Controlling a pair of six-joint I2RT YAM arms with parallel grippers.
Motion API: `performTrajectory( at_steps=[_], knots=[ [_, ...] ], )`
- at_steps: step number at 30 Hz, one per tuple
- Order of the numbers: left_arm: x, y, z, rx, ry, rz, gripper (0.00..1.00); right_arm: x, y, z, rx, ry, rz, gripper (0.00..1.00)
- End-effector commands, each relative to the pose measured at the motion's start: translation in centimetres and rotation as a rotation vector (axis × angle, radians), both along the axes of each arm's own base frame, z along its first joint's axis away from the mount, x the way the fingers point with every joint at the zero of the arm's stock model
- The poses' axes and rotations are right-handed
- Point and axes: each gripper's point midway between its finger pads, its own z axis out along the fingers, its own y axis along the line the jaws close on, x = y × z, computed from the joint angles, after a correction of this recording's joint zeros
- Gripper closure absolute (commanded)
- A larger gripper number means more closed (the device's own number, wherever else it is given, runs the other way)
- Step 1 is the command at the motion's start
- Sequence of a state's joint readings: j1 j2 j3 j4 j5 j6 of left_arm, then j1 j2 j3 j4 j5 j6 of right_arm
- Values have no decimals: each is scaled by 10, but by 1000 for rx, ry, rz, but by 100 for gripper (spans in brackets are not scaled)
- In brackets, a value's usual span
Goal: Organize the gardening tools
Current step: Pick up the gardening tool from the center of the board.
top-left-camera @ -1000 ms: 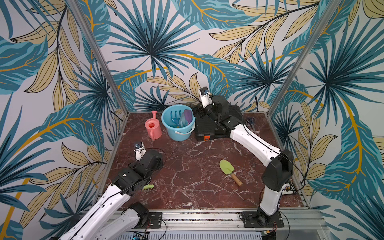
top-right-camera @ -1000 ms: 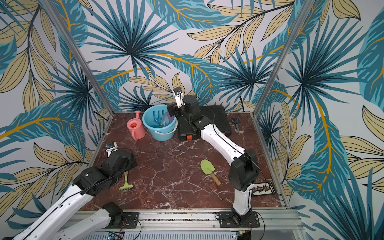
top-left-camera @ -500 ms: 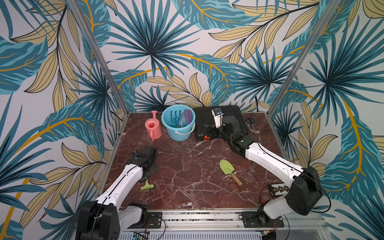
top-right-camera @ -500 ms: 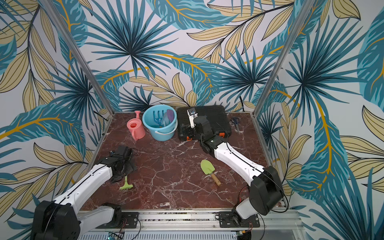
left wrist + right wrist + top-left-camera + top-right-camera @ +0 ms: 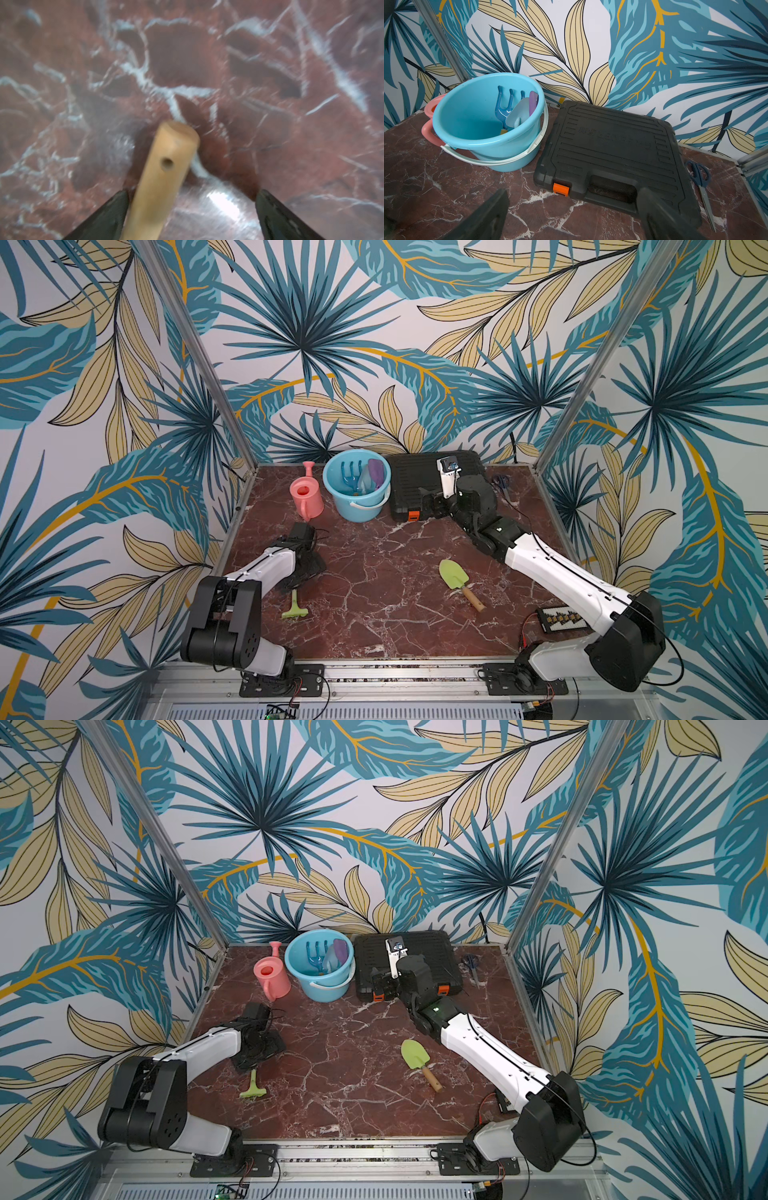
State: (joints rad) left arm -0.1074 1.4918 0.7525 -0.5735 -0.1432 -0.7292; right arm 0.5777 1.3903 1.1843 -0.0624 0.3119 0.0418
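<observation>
Red-brown marble with white veins forms the table [image 5: 374, 556], the largest item in view from the front of the cell.

1. Black plastic case [image 5: 415, 472]: lies flat and closed at the back wall, orange latch facing forward.
2. Blue bucket [image 5: 357, 510]: stands upright just beside the case, white bail handle folded down.
3. Right gripper [image 5: 573, 195]: jaws spread wide and holding nothing, hovering at the front edge of the case near the latch (seen in both top views as well).
4. Left gripper [image 5: 191, 195]: jaws spread wide, lowered close to the marble. The wooden handle of the green hoe [image 5: 166, 166] lies between the fingers, close against one of them and well clear of the other. It is not pinched.
5. Pink watering can [image 5: 307, 497]: upright, next to the bucket on the side away from the case.
6. Lime trowel [image 5: 453, 574]: flat on open marble, right of centre, apart from everything else.
7. Hoe head, in a top view [image 5: 294, 610]: resting on the table, pointing toward the front rail.
8. Blue-handled scissors [image 5: 503, 485]: flat in the back right corner, beside the case.
9. Bucket contents, all leaning inside: blue fork-rake [image 5: 351, 475], pale blue trowel [image 5: 365, 481], purple scoop [image 5: 376, 470].
</observation>
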Motion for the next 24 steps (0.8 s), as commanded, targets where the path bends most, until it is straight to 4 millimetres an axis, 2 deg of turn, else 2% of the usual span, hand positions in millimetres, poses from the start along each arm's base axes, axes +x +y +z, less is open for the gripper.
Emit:
performTrajectory(
  at_steps=[1, 4, 9, 12, 15, 19, 24],
  knots=[
    [29, -29, 9, -65, -93, -73, 0, -9, -9, -4, 0, 16, -26, 0],
    [39, -59, 11, -100, -103, -117, 0, -11, -10, -7, 3, 21, -28, 0],
    [42, -119, 12, -144, -107, -219, 0, -12, -10, -8, 10, 31, -26, 0],
    [36, -157, 13, -183, -95, -290, 0, -12, -9, -8, 10, 30, -25, 1],
    [22, -185, 10, -205, -60, -349, 0, -13, -10, -10, 7, 36, -25, 0],
    [4, -196, 14, -191, -34, -383, 0, -14, -11, -15, 3, 43, -25, 1],
    [-15, -171, 32, -141, -30, -265, 0, -14, -12, -23, -2, 54, -33, 0]
  ],
)
